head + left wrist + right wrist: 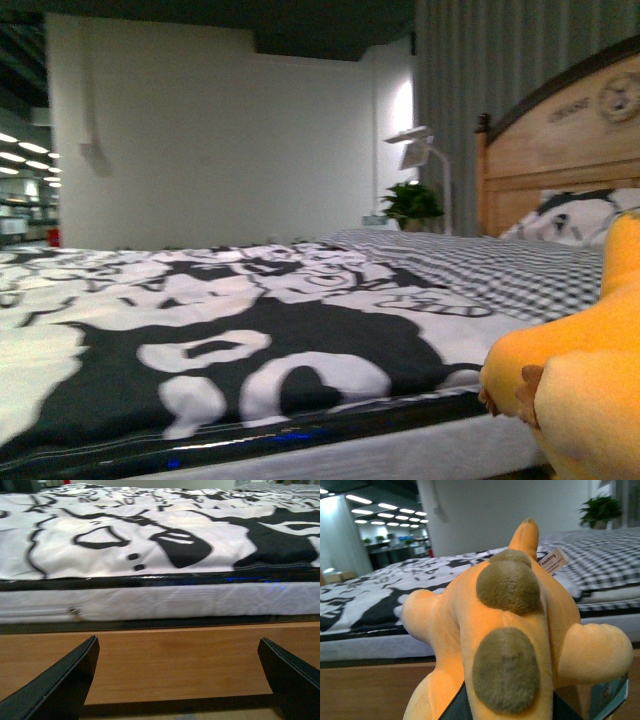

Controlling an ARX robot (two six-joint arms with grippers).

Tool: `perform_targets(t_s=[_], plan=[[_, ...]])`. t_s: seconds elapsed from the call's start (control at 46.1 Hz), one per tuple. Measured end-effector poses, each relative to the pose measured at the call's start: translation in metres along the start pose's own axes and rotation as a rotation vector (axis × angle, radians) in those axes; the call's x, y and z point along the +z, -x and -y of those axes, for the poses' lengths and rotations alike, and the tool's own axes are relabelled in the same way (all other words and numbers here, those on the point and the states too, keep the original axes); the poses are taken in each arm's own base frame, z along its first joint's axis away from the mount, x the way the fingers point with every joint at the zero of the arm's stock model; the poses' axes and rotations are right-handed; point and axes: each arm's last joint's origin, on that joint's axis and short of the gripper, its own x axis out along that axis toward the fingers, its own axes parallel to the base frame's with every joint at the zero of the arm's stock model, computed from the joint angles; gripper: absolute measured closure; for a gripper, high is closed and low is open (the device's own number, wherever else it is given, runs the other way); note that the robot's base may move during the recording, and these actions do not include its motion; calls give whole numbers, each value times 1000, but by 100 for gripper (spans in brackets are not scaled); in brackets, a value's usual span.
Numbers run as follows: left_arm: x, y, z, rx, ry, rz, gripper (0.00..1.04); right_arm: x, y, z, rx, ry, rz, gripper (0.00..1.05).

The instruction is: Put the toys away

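The orange plush animal (485, 630) fills the right wrist view, with brown spots along its back and a paper hang tag (553, 561). My right gripper (502, 712) is shut on its body; only the dark finger edges show beneath it. In the front view the plush animal (580, 380) hangs at the lower right, at the bed's front edge. My left gripper (177, 680) is open and empty, low in front of the bed's wooden side rail (175, 655).
A bed with a black-and-white patterned cover (200, 320) and a checked sheet (480, 265) spans the front view. Its wooden headboard (560, 140) and a pillow (570, 215) stand at the right. A lamp (415, 145) and a potted plant (412, 205) are behind.
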Motion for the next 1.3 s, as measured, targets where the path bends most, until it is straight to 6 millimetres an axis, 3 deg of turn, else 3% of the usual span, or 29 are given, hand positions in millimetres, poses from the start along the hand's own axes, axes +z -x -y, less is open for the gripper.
perform_targets(t_s=[1.302], plan=[[0, 0, 0, -1, 0, 0, 6, 0, 0, 0, -3, 3, 0, 97]])
